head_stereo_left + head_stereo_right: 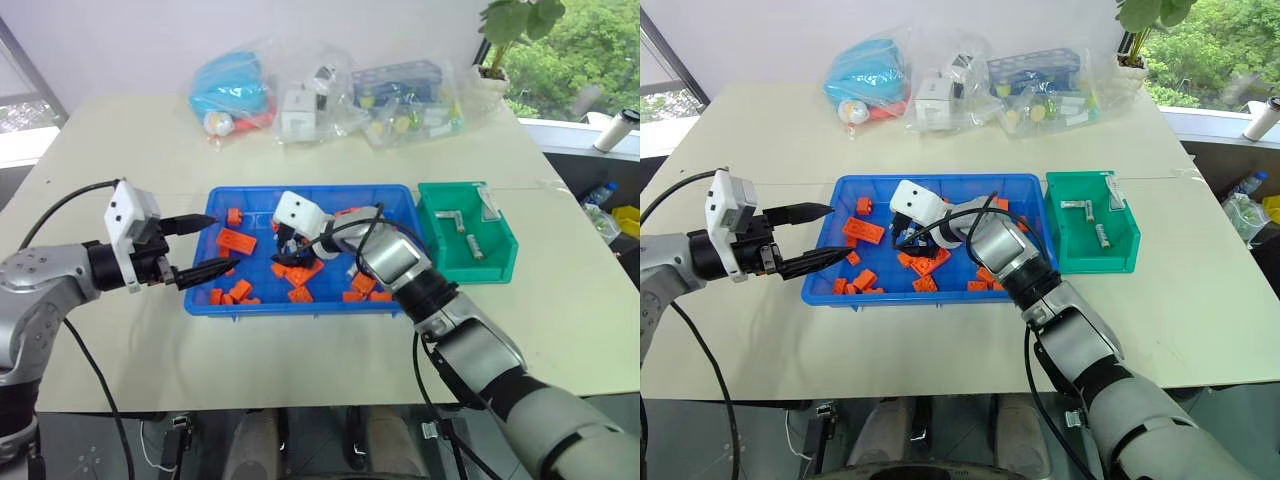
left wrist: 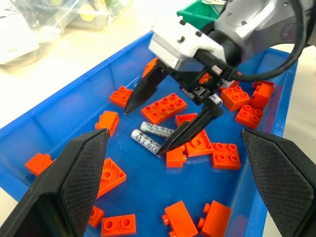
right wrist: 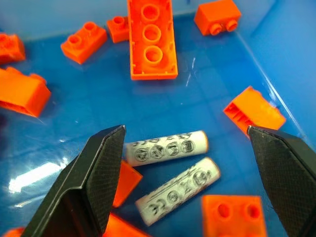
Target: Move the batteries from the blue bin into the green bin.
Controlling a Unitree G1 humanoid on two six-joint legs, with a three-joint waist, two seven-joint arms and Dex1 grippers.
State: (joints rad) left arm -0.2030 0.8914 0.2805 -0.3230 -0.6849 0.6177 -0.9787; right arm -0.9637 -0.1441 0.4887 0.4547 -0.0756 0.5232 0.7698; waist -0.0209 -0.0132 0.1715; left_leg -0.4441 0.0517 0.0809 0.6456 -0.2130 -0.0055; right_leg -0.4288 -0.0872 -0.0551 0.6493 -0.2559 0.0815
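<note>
We work at a pale tabletop point(image 1: 300, 340) beside a window with greenery outside; clear bags of small goods point(image 1: 330, 95) lie along its far edge, at about twelve o'clock from the bins. The blue bin point(image 1: 300, 305) sits in the middle, scattered with orange toy bricks point(image 1: 237, 241), and the green bin point(image 1: 497, 262) stands just beside it at three o'clock, already holding a few batteries.

Two of the batteries point(image 3: 165, 149) still in view on the blue floor are lying side by side and nearly touching, with bricks close around them. Our right gripper point(image 2: 165, 123) hangs over them with its fingers spread wide and nothing between them; in the right wrist view the pair lies between the two fingertips. Our left gripper point(image 1: 205, 248) waits at the bin's nine o'clock rim, also wide and empty.

We judge these cells to be light, rigid and smooth, so they will likely roll or skid on the slick plastic if nudged off-centre. The best hold seems to be across the middle of the barrel, fingers square to its length, taking one battery only. The neighbouring cell and the orange brick at its end could be caught in the same pinch, so we expect to need a careful descent.
</note>
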